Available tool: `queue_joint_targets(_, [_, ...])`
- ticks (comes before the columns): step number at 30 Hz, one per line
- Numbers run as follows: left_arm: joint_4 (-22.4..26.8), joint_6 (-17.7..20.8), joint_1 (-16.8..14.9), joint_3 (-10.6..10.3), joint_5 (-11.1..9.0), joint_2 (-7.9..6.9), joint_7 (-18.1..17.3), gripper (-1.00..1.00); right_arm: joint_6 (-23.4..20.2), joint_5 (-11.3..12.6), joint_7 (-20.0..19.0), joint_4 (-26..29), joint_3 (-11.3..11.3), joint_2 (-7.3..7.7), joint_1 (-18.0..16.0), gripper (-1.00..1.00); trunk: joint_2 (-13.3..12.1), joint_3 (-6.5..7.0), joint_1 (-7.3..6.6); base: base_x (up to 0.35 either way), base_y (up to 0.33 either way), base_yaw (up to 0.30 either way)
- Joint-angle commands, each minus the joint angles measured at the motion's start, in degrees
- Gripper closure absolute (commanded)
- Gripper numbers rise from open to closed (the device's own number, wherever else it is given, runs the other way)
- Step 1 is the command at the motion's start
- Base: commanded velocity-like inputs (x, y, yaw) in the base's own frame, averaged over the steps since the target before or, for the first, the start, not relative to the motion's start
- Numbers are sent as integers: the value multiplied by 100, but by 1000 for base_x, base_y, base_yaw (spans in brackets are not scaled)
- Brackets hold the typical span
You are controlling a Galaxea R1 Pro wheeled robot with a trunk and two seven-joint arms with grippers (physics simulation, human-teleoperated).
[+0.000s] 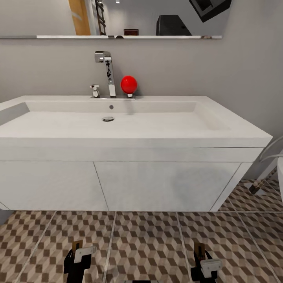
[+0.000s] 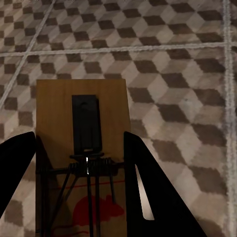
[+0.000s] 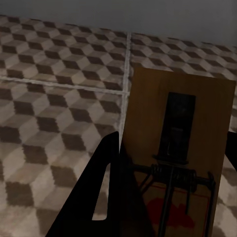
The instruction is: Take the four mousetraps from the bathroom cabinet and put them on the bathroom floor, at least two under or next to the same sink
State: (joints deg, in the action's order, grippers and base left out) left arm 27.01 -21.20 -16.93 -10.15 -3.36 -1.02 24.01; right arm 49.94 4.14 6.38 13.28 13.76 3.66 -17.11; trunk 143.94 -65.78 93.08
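Note:
The white bathroom sink [image 1: 118,129] with its chrome faucet [image 1: 107,72] and two-door vanity stands straight ahead, above the cube-patterned bathroom floor [image 1: 149,239]. Low over the tiles in front of it, my left gripper [image 1: 78,257] is shut on a mousetrap [image 1: 77,244]. In the left wrist view this mousetrap [image 2: 81,118] is a wooden board with a spring and a red mouse print, clamped between black fingers [image 2: 148,192]. My right gripper [image 1: 202,264] is shut on another mousetrap [image 1: 199,248]. That mousetrap [image 3: 182,123] stands beside one black finger [image 3: 98,197] in the right wrist view. The vanity cabinet is in view.
A red ball knob [image 1: 129,84] sits by the faucet. A mirror shelf [image 1: 118,37] runs along the grey wall above. At the far right are a white rounded edge [image 1: 280,169] and chrome legs [image 1: 261,179]. Open tiled floor lies between the vanity and my grippers.

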Motion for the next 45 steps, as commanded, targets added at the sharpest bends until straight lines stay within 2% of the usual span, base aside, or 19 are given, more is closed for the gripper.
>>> queue_joint_targets(1, [-2, -16, -4, -48, -31, -5, 42, 100, 13, 54, 9, -1, 49, 3, -3, 100, 2, -4, -1, 0, 0, 0])
queue_joint_targets(45, [-11, -42, -4, -32, -60, -3, 42, 100, 33, 61, 12, -19, 39, 3, -3, 100, 2, -4, -1, 0, 0, 0])
